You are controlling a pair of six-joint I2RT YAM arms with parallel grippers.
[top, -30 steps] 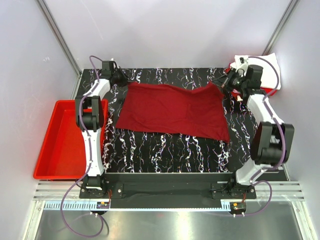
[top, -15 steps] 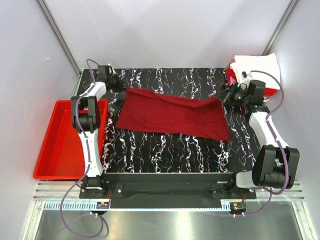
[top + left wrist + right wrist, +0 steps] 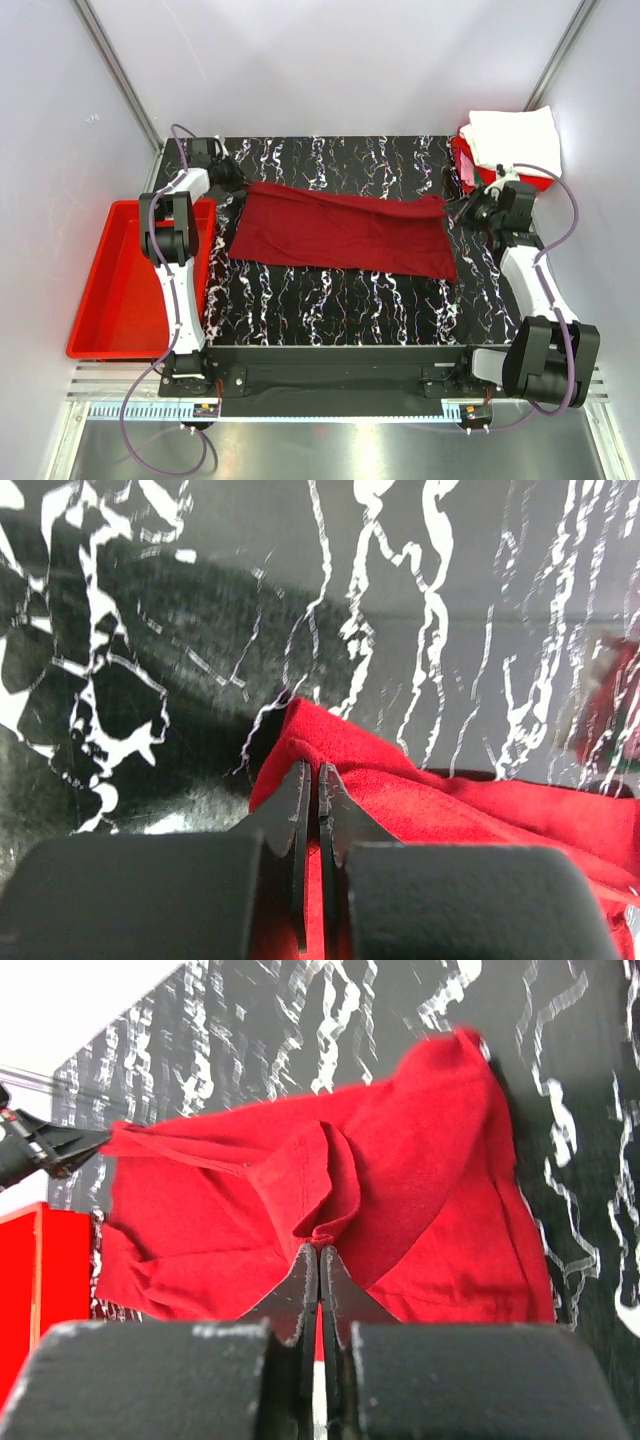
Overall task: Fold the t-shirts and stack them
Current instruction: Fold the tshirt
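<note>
Tension across the far hem, by design: clamped fully shut with the left gripper (image 3: 311, 776) on the far-left corner of the maroon t-shirt (image 3: 340, 232), pinched just as tight with the right gripper (image 3: 313, 1253) on a bunched fold at the far-right corner. Held so for a straight edge, raised off the table (image 3: 330, 300), with the near part lying flat mid-table; probably for carrying that edge over into a fold. Apart from the folded white t-shirt (image 3: 515, 135) on the far-right pile, likely the stacking spot.

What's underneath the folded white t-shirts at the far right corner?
A bright red layer shows beneath the white t-shirts; whatever lies further under it is covered.
</note>
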